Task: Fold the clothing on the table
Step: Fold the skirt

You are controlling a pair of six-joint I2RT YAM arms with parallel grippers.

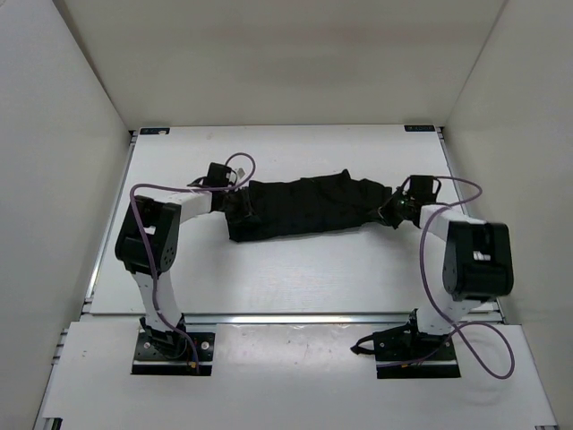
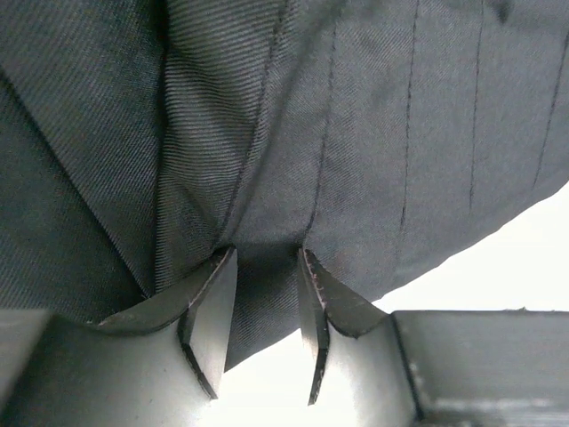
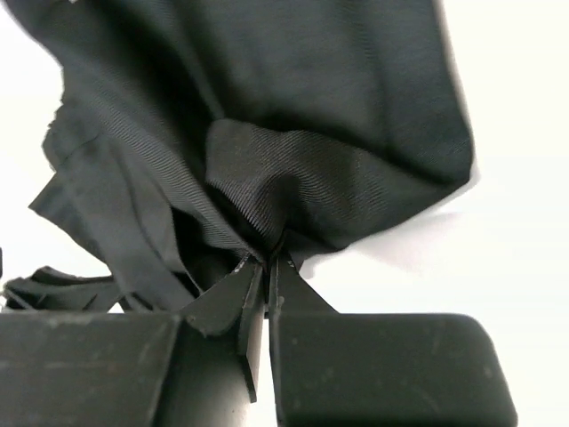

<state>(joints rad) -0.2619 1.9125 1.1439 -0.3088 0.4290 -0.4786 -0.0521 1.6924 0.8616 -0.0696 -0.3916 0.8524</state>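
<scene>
The clothing [image 1: 309,208] is a black pleated garment lying as a long crumpled band across the middle of the table [image 1: 295,278]. My left gripper [image 1: 235,204] is at its left end. In the left wrist view its jaws [image 2: 267,258] stand partly apart, with a flat stretch of the clothing [image 2: 356,133] between the fingertips. My right gripper [image 1: 389,215] is at the right end. In the right wrist view it [image 3: 268,260] is shut on a bunched pinch of the clothing [image 3: 338,89], and the fabric fans out from the tips.
White walls enclose the table on the left, far and right sides. A silvery rail [image 1: 295,317] runs along the near edge in front of the arm bases. Purple cables [image 1: 483,354] loop beside both arms.
</scene>
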